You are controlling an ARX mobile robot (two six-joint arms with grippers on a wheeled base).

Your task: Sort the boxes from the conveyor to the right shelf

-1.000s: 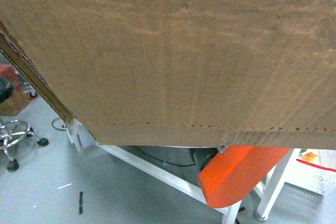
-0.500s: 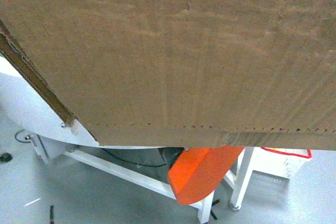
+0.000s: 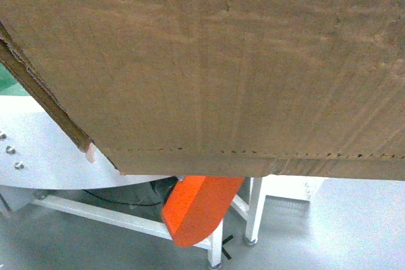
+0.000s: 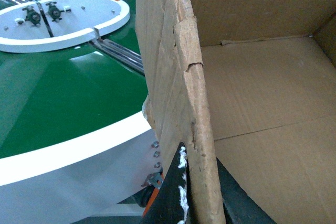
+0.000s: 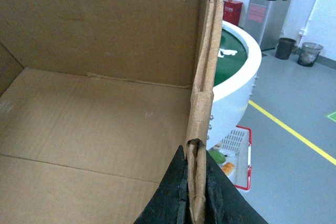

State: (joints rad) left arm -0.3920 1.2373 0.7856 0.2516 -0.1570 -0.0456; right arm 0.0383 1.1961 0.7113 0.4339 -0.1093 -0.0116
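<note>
Head view: the box (image 3: 209,67) fills your sight, carried between both arms

Your left gripper (image 4: 197,192) is clamped on the box's left wall, your right gripper (image 5: 195,192) on its right wall, so the box's long axis runs across you, arm to arm. The conveyor (image 4: 58,103) lies just to its left; the right shelf isn't in view, so you'd likely need to turn rightward

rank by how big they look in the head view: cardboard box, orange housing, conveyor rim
1. cardboard box, largest, though it is nearest the camera
2. conveyor rim
3. orange housing
The last two look close in size; each is partly hidden.
</note>
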